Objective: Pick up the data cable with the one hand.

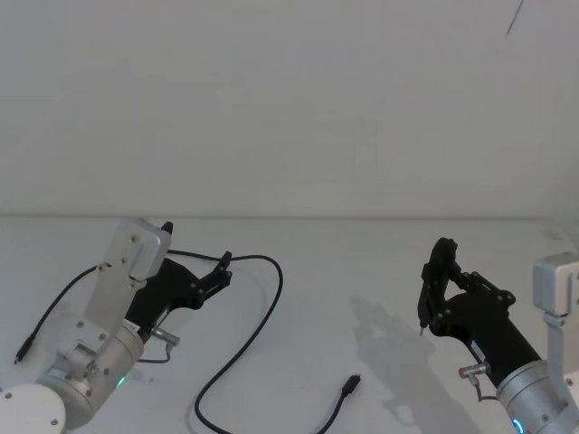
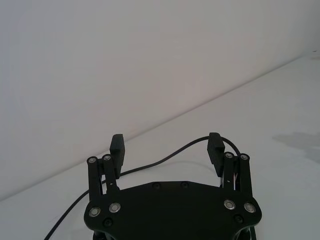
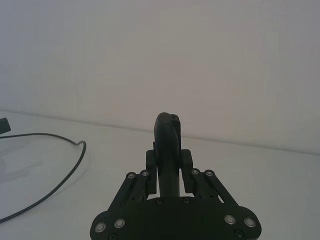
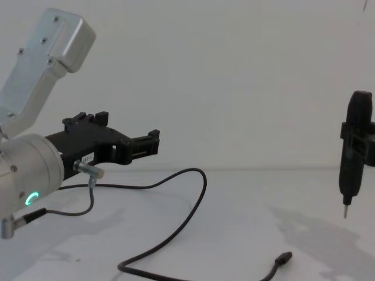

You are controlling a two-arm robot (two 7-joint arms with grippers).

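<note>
Data cable (image 1: 279, 287) under spread left end effector (image 2: 166, 144), white label (image 4: 88, 158) unreadable; right end effector (image 3: 170, 162) tight around pen tool (image 4: 353, 149)

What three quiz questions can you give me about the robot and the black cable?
1. True or false: the left gripper grips the data cable.
2. What is the right gripper holding? A) a pen-shaped tool B) a cup C) nothing
3. Fill in: the cable's plug lies on the ____.
Key: 1 false, its fingers are open; 2 A; 3 table.
</note>
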